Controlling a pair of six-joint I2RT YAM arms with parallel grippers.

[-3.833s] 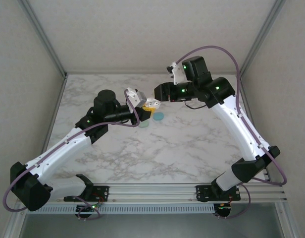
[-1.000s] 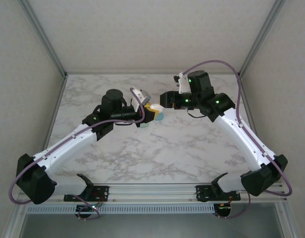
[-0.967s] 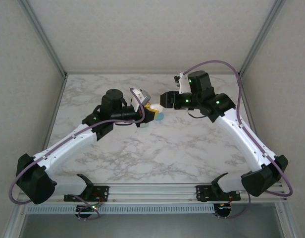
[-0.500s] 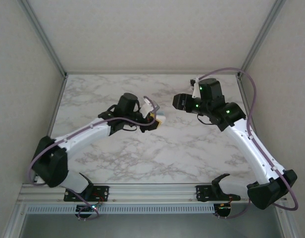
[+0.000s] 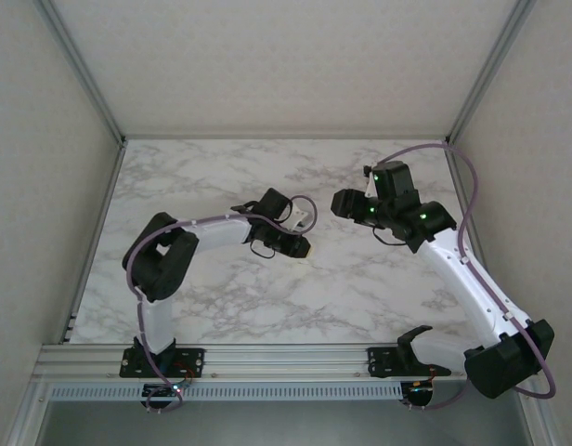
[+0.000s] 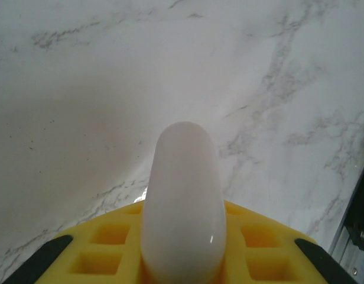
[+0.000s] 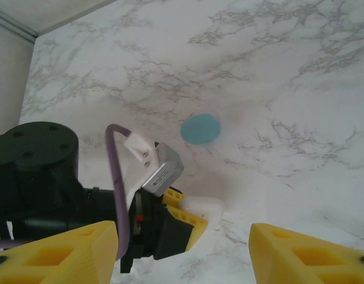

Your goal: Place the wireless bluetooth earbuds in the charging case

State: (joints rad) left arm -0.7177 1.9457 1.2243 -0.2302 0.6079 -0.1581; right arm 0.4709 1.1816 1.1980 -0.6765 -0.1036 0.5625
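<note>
Near the middle of the marble table (image 5: 221, 307), the left gripper (image 7: 182, 210) clamps a white rounded case (image 6: 182, 201), whose end projects past the yellow fingers (image 6: 259, 242). A teal disc (image 7: 200, 128) lies on the table just beyond. The right gripper (image 7: 183, 229) hangs nearby, jaws wide apart.

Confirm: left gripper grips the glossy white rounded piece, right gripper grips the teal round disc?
No. The right wrist view shows the right gripper open, and the teal round disc lying on the marble table. The left gripper does grip the glossy white rounded piece.

Glossy charging case (image 6: 182, 201), marble tabletop (image 6: 81, 71)
</note>
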